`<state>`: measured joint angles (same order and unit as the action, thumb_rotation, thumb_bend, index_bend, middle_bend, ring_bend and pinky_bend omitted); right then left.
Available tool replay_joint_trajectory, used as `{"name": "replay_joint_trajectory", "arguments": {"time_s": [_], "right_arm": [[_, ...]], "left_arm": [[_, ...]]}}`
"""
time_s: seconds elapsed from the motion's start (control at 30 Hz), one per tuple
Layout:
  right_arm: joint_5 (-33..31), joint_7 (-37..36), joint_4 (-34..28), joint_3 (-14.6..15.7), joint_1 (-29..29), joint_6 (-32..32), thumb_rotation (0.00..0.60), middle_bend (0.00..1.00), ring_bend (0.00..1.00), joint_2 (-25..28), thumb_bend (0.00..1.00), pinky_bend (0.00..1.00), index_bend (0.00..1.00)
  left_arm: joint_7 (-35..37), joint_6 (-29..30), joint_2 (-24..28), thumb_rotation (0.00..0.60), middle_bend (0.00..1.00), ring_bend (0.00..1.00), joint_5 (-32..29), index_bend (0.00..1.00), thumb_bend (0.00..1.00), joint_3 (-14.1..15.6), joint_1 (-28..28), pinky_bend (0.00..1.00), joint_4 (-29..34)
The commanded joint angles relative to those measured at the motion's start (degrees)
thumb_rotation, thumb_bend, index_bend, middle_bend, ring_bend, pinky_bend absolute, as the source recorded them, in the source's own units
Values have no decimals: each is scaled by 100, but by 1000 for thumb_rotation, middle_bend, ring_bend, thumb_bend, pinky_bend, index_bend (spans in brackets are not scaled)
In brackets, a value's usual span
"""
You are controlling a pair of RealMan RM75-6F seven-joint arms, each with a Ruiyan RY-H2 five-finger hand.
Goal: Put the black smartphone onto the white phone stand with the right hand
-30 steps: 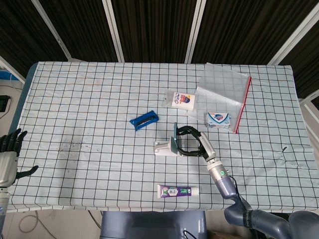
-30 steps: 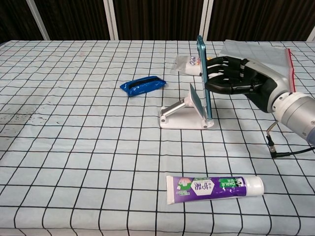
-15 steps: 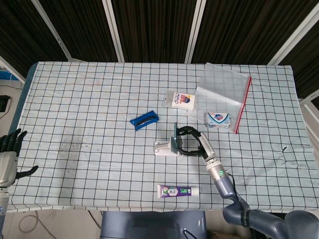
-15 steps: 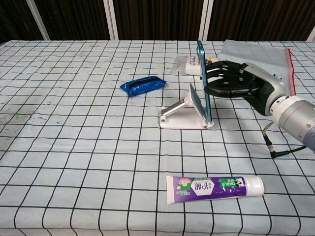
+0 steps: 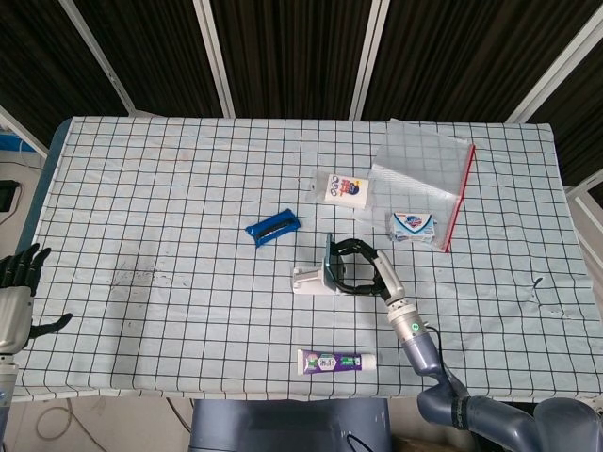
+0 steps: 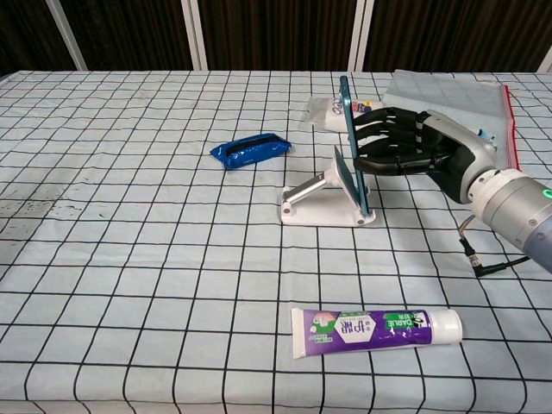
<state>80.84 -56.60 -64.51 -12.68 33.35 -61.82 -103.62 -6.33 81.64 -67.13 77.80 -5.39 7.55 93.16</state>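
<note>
We see the right robot hand [image 6: 405,148] reaching in from the right edge of the chest view, forearm low over the tabletop [image 6: 129,259], its dark fingers [image 6: 373,138] curled against the back of the black smartphone [image 6: 352,142] and gripping it. The smartphone stands on edge, nearly upright and leaning slightly, its lower end sitting on the white phone stand [image 6: 321,200] near the middle of the checked cloth; in the head view the same robot hand [image 5: 363,268] wraps around the phone [image 5: 329,258] just right of the stand [image 5: 309,280]. The left robot hand [image 5: 14,297] hangs at the left edge of the head view, off the cloth, fingers spread and holding nothing. In front of the stand lies a purple and white toothpaste tube [image 6: 377,329] with "DARLIE" readable on it. A blue packet [image 6: 251,149] lies to the left, a small white packet [image 5: 344,189] with print too small for us to read sits behind the stand, and a clear zip bag [image 5: 421,179] with a red strip lies under a blue and white soap box [image 5: 414,226].
</note>
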Motion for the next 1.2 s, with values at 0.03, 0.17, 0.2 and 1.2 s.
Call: {"name": "replay_joint_trajectory", "arguments": {"time_s": [0.03,0.17,0.2,1.2], "right_arm": [[-16,54,-35,9,-9,3,600,487,249,1,75,179,486],[-18,121,-86,34,-16,21,600,416,193,24,11,168,423],[-8,138,-96,48,-20,20,600,380,173,33,3,163,391],[217,3631,-2313,684,-942,-598,600,65,5,3217,0,143,4]], "left_arm": [[2,3,1,600,0,0,4,0,0,0,0,0,0],[9,13,3,600,0,0,12,0,0,-2,-1,0,0],[12,18,1,600,0,0,15,0,0,-2,-3,0,-3],[58,123,68,600,0,0,159,0,0,53,-55,0,-15]]}}
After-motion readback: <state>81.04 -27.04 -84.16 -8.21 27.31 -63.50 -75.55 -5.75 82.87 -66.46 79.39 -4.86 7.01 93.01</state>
